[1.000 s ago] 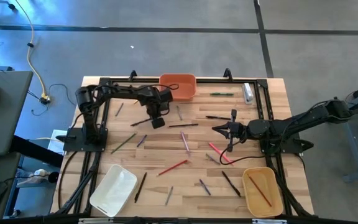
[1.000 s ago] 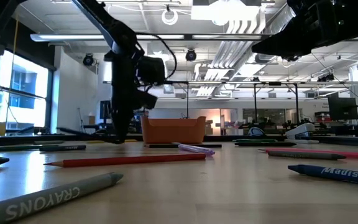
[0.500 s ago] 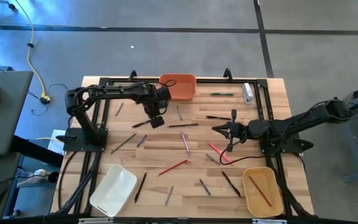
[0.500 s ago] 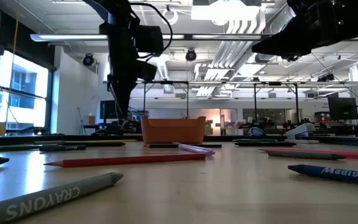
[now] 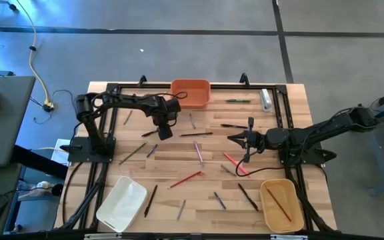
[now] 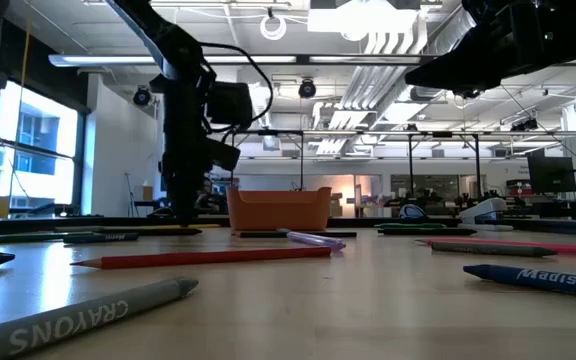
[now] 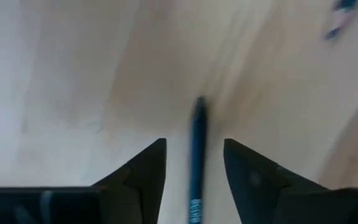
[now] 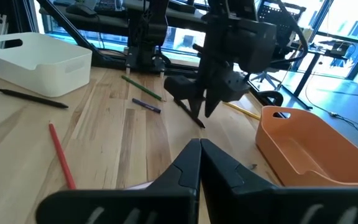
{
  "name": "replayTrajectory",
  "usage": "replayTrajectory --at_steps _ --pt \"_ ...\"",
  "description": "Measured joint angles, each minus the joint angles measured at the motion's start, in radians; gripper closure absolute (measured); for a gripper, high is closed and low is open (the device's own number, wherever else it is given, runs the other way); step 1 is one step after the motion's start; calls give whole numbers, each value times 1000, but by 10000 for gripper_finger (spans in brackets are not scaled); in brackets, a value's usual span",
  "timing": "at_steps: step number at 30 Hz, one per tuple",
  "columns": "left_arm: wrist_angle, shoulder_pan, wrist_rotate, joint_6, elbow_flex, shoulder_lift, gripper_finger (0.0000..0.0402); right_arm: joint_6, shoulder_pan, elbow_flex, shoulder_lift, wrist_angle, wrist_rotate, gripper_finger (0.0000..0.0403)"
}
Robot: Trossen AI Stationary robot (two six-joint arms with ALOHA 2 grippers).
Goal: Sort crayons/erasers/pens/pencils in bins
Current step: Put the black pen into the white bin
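Left pincer (image 7: 191,163) is spread open, pointing down at the bench (image 5: 179,160) with a dark pen (image 7: 197,163) lying flat between its two fingers (image 7: 146,167), not touching either one as far as I can see. From above, that pincer (image 5: 165,128) sits around 11 o'clock on the bench, just at 7 o'clock from the orange bin (image 5: 191,93).

Right pincer (image 8: 199,149) is closed on nothing, parked near 3 o'clock (image 5: 235,138) with a pink-red stick and a grey one just beyond it at its 6 o'clock.

The rest of the pens and pencils are scattered across the middle. White bin (image 5: 121,203) is at 7 o'clock, and the tan bin (image 5: 282,205) at 5 o'clock has one red stick (image 5: 278,203) inside.
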Motion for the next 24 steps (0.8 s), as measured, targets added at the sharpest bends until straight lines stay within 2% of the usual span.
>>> replayTrajectory --at_steps 6,10,18,24 --pt "71 26 5 17 1 12 263 1 0 0 0 0 0 403" --pt "83 40 65 17 2 48 284 2 0 0 0 0 0 403" --pt "79 40 53 36 6 82 299 0 0 0 0 0 0 403" --pt "76 36 64 38 6 84 359 0 0 0 0 0 0 403"
